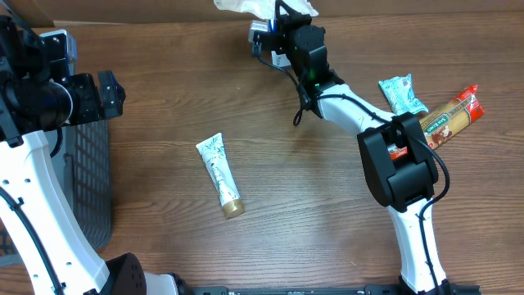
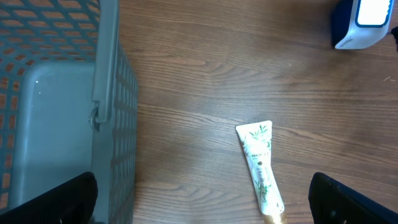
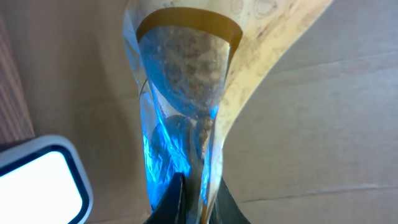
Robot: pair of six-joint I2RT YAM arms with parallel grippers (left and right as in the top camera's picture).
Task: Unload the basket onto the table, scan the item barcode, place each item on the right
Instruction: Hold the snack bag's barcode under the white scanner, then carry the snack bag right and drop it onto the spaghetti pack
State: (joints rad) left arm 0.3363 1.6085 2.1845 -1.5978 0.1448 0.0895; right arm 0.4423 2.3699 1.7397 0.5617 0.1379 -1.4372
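Two tools in play: the right tool is pinching a clear pouch by the scanner, while the left tool is hanging wide apart.

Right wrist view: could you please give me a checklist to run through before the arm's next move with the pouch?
1. Grip: right gripper shut on the pouch's lower end: ok.
2. Pouch near the scanner: its lit window shows just beside the pouch: ok.
3. Barcode turned toward the scanner: no barcode shows in any view: cannot tell.
4. Left gripper open, holding nothing, beside the basket: ok.
5. Tube flat on the table, apart from the scanner: ok.
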